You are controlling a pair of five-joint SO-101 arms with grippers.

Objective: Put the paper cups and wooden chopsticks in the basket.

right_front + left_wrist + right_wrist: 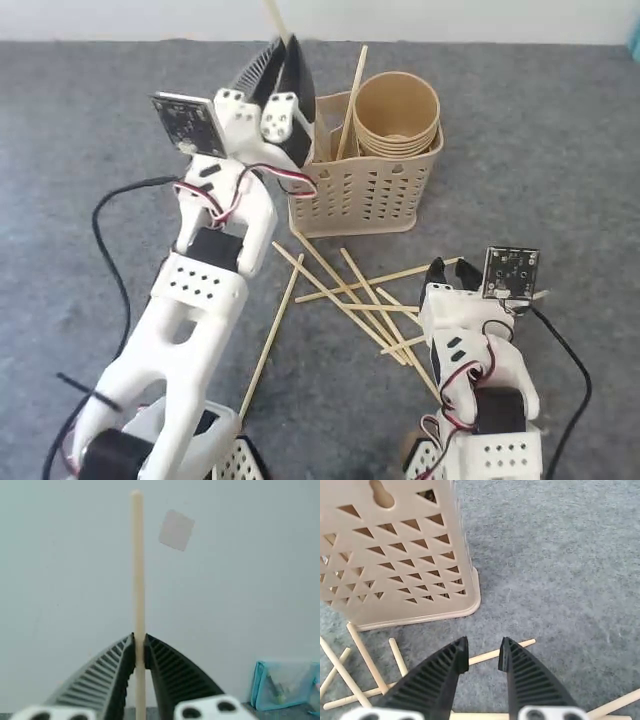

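Note:
My left gripper (287, 43) is raised beside the left rim of the beige basket (365, 195), shut on a wooden chopstick (137, 565) that stands upright between its fingers (115, 675). A stack of paper cups (397, 112) sits in the basket, and another chopstick (352, 95) leans inside it. Several loose chopsticks (350, 290) lie crossed on the grey mat in front of the basket. My right gripper (483, 655) hangs low over their right end, open, nothing between its jaws, with one chopstick (520, 646) just beyond the tips and the basket's wall (395, 555) ahead.
A grey mat (540, 150) covers the table. A black cable (105, 230) loops on the left by the left arm's base. A light blue pouch (285, 685) lies at the far right edge, against a pale wall.

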